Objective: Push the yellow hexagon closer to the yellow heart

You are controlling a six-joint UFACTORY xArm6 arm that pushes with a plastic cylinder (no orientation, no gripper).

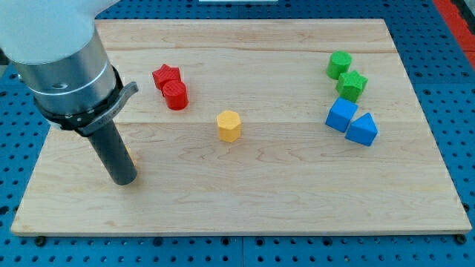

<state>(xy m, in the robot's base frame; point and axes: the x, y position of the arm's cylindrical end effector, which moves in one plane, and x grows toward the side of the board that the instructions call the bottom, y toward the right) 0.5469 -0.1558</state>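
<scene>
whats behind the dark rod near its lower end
A sliver of yellow peeks out at the rod's right edge, just above my tip; likely the yellow heart, but the rod covers most of it, so its shape is hidden.

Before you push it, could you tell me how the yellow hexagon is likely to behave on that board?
The yellow hexagon looks squat and flat-bottomed, so it should probably slide rather than tip or roll. It seems rigid, and the smooth wooden board should offer little grip. An off-centre push on its faceted sides may turn it. My tip stands well off to the view's left.
</scene>
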